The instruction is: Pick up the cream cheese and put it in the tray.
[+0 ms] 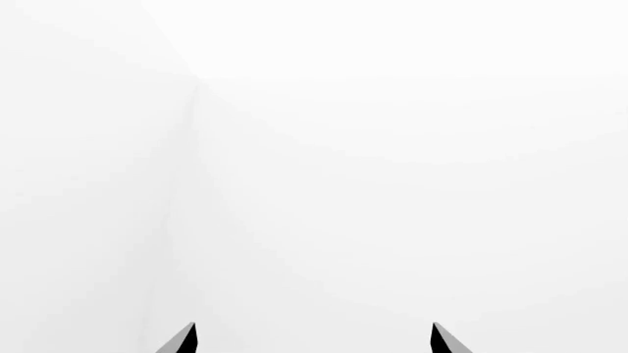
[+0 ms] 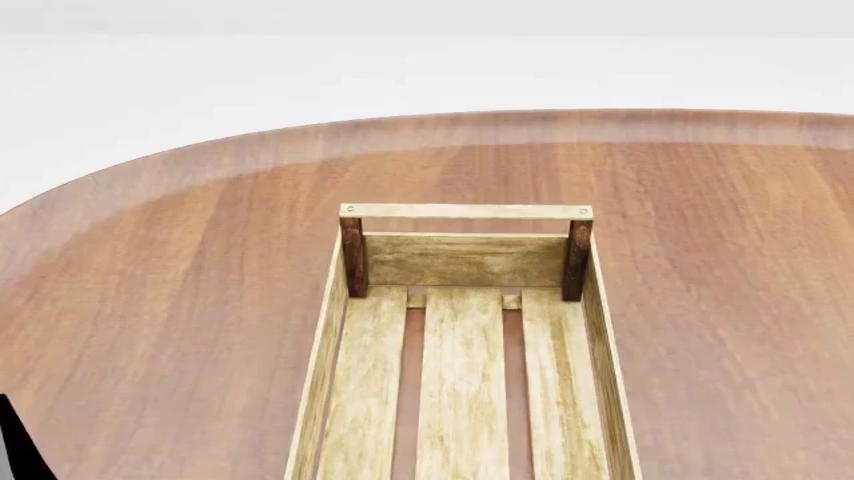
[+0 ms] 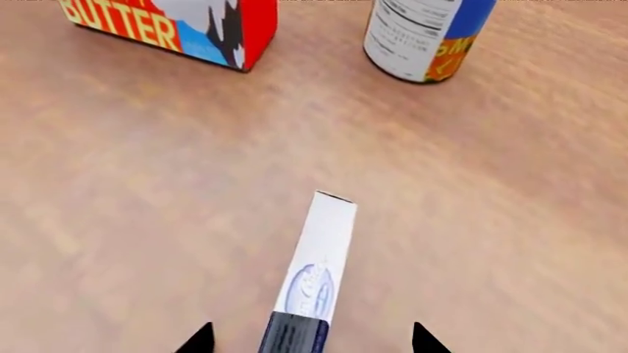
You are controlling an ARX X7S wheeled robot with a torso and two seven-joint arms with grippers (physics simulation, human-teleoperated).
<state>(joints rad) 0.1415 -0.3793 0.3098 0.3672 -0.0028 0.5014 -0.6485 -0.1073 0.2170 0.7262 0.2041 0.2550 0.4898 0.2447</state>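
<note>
The cream cheese (image 3: pixel 319 265), a narrow white box with a blue oval logo and a dark end, lies on the wooden table (image 3: pixel 118 191). It sits between the two dark fingertips of my right gripper (image 3: pixel 312 337), which is open with a gap on each side of the box. The tray (image 2: pixel 467 211), a light-wood crate with a slatted bottom and dark corner posts, stands in the middle of the head view with nothing in it. My left gripper (image 1: pixel 314 338) is open and faces only blank white space. Neither the cream cheese nor either gripper shows in the head view.
Beyond the cream cheese in the right wrist view stand a red butter box (image 3: pixel 176 26) and a blue-and-orange can (image 3: pixel 422 37). The round wooden table (image 2: pixel 160 280) curves away behind the tray. A dark part (image 2: pixel 16 445) shows at the head view's lower left corner.
</note>
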